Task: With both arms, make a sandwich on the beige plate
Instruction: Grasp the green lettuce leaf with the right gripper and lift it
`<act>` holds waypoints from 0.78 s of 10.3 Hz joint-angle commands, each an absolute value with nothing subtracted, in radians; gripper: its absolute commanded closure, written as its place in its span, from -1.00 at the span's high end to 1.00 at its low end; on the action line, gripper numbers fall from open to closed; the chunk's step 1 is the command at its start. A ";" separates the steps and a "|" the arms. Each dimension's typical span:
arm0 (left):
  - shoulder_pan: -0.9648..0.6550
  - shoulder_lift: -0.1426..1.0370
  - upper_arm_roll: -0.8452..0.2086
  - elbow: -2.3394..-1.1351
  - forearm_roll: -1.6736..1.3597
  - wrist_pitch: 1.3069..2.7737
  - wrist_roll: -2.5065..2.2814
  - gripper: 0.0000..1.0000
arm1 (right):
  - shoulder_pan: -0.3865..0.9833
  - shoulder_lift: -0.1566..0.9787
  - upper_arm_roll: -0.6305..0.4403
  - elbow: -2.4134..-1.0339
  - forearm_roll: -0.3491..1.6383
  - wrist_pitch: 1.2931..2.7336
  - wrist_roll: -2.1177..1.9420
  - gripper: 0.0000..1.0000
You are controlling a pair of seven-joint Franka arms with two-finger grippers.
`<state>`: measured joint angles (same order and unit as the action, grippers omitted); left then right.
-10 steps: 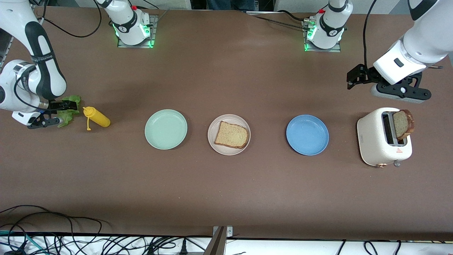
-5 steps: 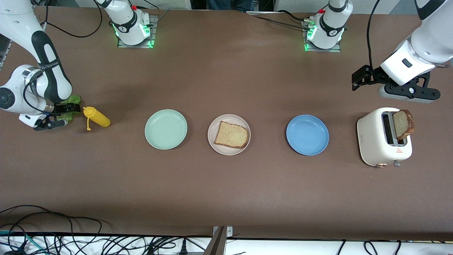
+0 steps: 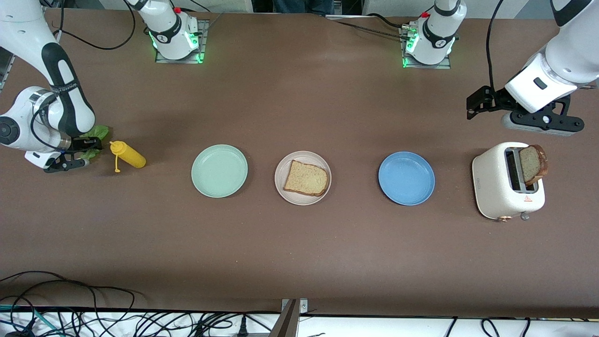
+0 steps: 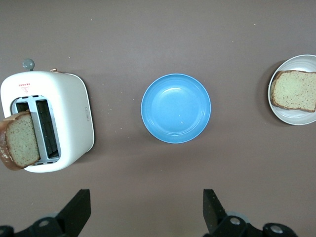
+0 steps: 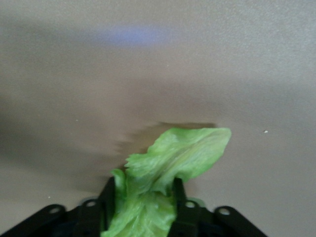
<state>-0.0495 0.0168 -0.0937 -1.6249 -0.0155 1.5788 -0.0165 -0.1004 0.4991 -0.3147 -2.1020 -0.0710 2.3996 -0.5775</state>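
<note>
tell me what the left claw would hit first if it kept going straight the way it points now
Probably bare table. The open left claw points down at brown tabletop between the toaster and the blue plate, touching neither; height above it is unclear.

A wide matte brown tabletop [image 3: 299,262] fills the view; tangled black cables [image 3: 93,318] lie along a white ledge [image 3: 421,326] at its near edge, evenly lit

The right gripper [image 5: 142,197] sits low at its own end of the table, fingers closed on lettuce [image 5: 163,168]. The left gripper [image 4: 145,212] hangs high, its 2 fingers spread wide.
</note>
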 commanded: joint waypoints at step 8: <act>-0.034 0.028 -0.098 -1.595 0.003 1.551 -0.021 1.00 | -0.037 0.476 -0.299 -1.602 -0.089 1.828 -0.614 -1.00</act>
<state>-0.0346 0.0181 -0.0936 -1.6244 -0.0155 1.5723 -0.0165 -0.0550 0.4705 -0.3022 -1.7277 -0.0758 1.9768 -0.6023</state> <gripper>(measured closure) 0.000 0.903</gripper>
